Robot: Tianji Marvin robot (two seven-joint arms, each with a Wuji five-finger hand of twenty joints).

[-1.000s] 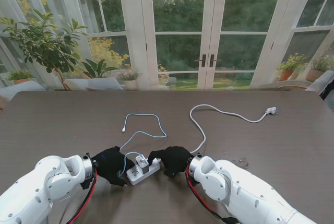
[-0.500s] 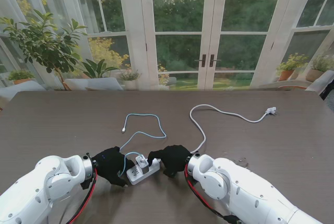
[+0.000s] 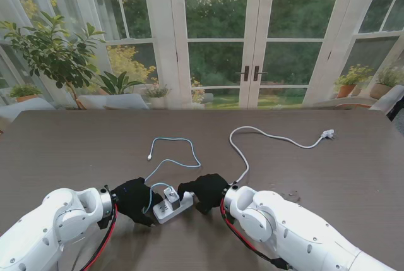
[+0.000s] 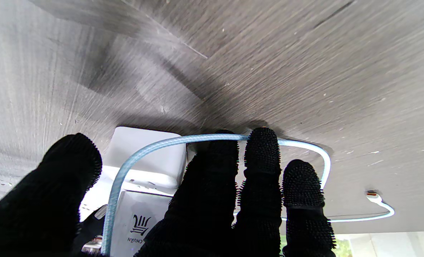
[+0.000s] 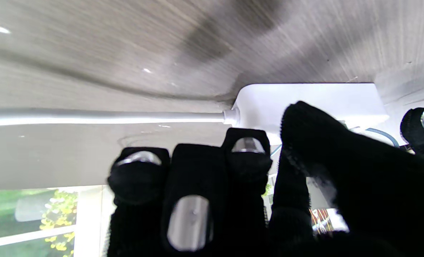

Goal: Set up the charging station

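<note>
Lowest in the frame, two white arms rising from the bottom corners and meeting low-centre over a white power strip (image 3: 173, 207) lying on the dark worktop (image 3: 76, 151).

Left hand (image 3: 133, 199), black-gloved, at the strip's left end with its fingers (image 4: 262, 167) laid over the pale blue cable (image 3: 178, 160) and against the strip's body (image 4: 145, 160); apparently clamped there to steady the strip, though whether truly gripping or merely pressing cannot be told from these views.

Right hand (image 3: 205, 191) at the strip's right end, curled fingers (image 5: 245, 157) set against the housing (image 5: 312, 100) just beside the point where the white mains lead enters. Likely a brace against the push of plugging in; a firm grasp cannot be confirmed.

Between the two hands, a small white charger block (image 3: 171, 194) standing on top of the strip, seemingly seated or nearly seated in a socket. How fully home, hidden by the fingers.

Farther up, toward frame centre, the blue cable looping away to a free connector (image 3: 149, 156) lying loose, well apart from both hands. Probably the end meant for a device, not yet attached to anything.

To the right of centre, the white mains lead (image 3: 265, 135) curving up and across to its plug (image 3: 327, 134) in the upper right of the worktop, unplugged.

Beyond the worktop edge, glazed doors (image 3: 252, 37) and potted plants (image 3: 53, 53).
</note>
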